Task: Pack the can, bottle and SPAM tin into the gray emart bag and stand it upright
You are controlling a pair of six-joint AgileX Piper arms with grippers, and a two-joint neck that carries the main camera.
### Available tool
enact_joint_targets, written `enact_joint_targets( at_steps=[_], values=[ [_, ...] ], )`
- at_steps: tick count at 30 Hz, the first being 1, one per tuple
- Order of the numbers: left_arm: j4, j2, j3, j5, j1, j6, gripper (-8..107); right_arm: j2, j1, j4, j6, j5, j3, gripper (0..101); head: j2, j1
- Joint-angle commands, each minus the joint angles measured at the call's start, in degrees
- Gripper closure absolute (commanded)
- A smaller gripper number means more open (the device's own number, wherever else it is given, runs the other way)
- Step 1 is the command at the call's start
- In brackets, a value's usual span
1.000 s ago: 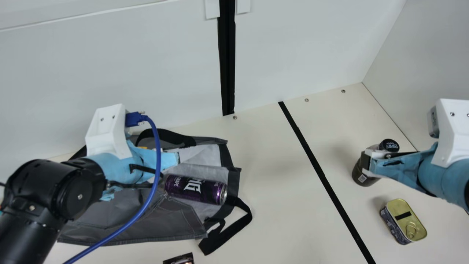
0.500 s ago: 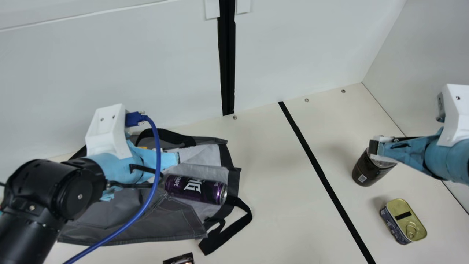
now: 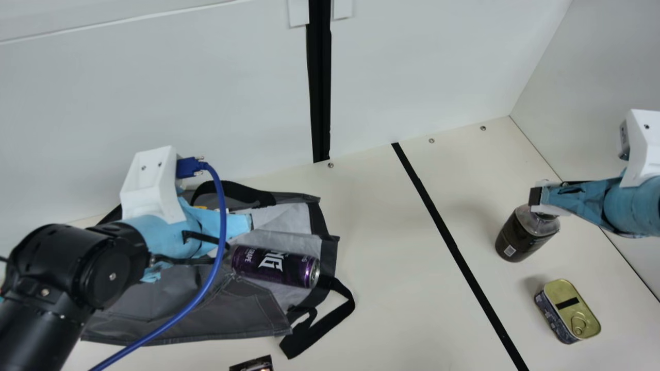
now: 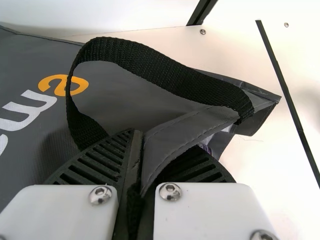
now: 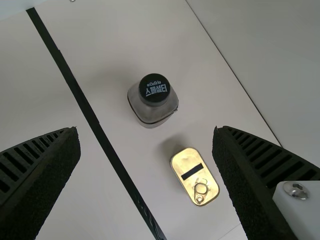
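- Main view: your left gripper point(image 3: 229, 225) is at the gray emart bag point(image 3: 232, 317), which lies flat, with the can point(image 3: 273, 266) on its side on the pale lining point(image 3: 286, 219).
- Left wrist view shows you the pinch: jaws closed on the bag's edge point(image 4: 175, 137), black handle point(image 4: 150, 66) looping beside them.
- Your right gripper point(image 3: 539, 198) is well above the upright bottle; right wrist view shows jaws wide open, black cap point(image 5: 154, 88) between, SPAM tin point(image 5: 195, 176) near the bottle.
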State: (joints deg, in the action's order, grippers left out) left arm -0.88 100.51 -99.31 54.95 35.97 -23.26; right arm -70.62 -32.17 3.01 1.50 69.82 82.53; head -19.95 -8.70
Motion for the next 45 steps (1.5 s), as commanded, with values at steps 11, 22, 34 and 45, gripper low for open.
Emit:
enact_joint_targets(
  at_steps=[11, 22, 34, 45],
  values=[
    [0.0, 0.0, 0.0, 0.0, 0.0, 0.0, 107, -4.84, -1.25, -0.58, 0.74, 0.08, 1.99, 6, -0.05, -1.3],
    [0.0, 0.0, 0.0, 0.0, 0.0, 0.0, 107, -9.85, -2.37, -1.46, 1.46, 0.08, 3.95, 6, -0.05, -1.3],
    [0.0, 0.0, 0.0, 0.0, 0.0, 0.0, 107, -15.38, -2.47, -2.41, 1.89, 0.08, 6.3, 6, -0.05, -1.3],
    [0.0, 0.0, 0.0, 0.0, 0.0, 0.0, 107, -19.8, -2.42, -3.0, 2.16, -0.8, 7.04, 6, -0.05, -1.3]
  ],
)
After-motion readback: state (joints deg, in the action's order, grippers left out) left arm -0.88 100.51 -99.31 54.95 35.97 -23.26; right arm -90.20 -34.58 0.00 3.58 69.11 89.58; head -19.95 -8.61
